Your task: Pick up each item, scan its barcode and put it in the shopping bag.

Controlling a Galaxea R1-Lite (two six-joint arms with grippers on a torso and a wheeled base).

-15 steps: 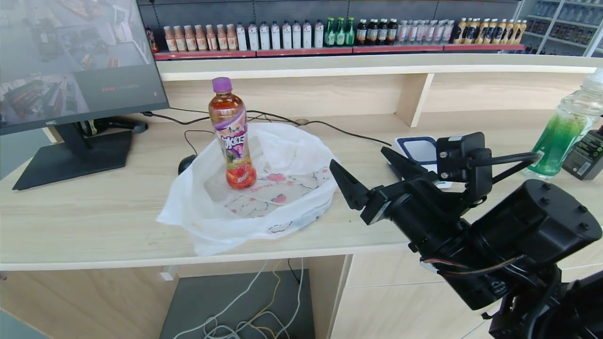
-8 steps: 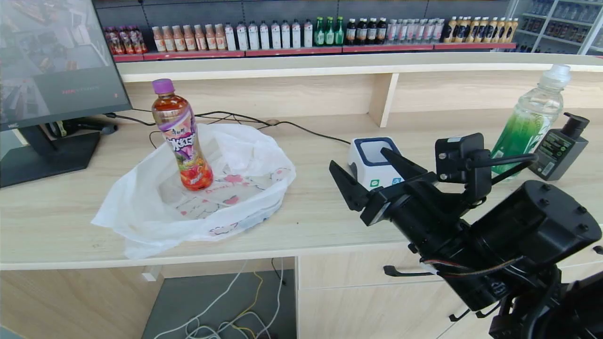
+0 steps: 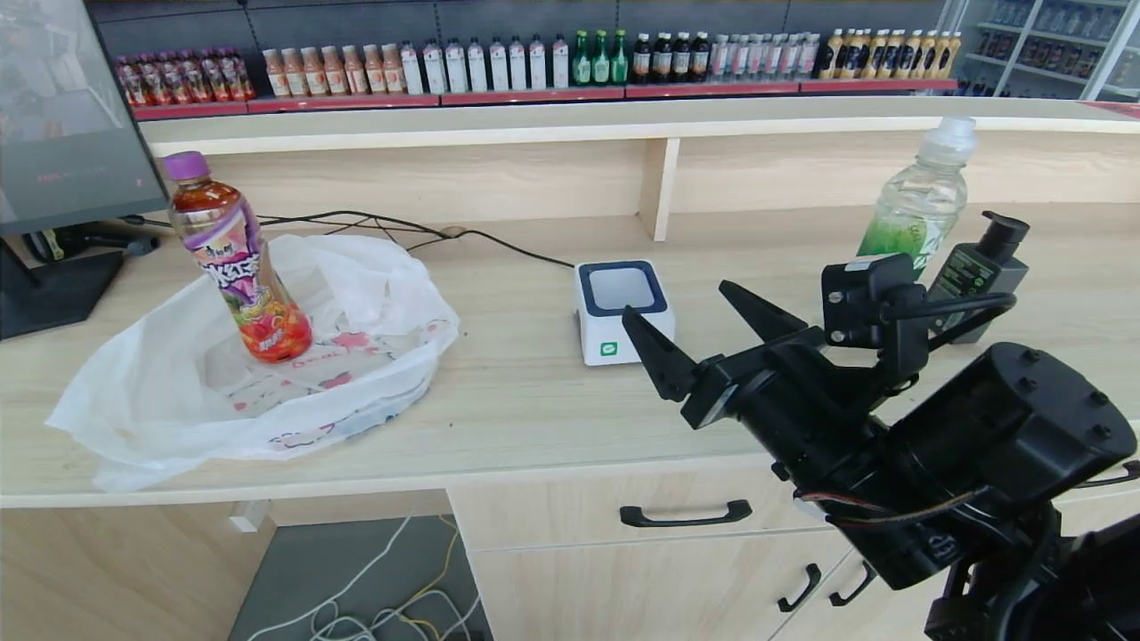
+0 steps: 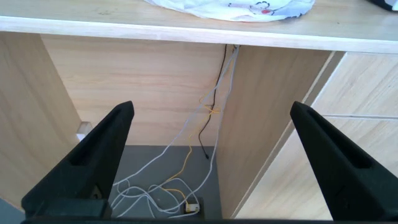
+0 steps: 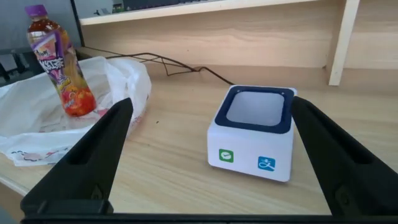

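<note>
I see R claw (image 3: 677, 303) open near white blue-rimmed scanner (image 3: 614, 312); L claw (image 4: 211, 107) open below wooden bench (image 3: 534, 392). Purple-labelled orange drink bottle (image 3: 240, 258) upright in white bag (image 3: 134, 401).

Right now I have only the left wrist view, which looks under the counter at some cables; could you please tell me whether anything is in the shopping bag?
Observer: Yes. One orange drink bottle with a purple cap stands upright in the opened shopping bag.
Operator: Thank you. Where is the scanner?
Observer: The white scanner sits on the counter, to the robot's right of the bag and apart from it.
Operator: Which items stand outside the bag?
Observer: A clear bottle with a green label and a dark pump bottle stand side by side at the counter's far right.
</note>
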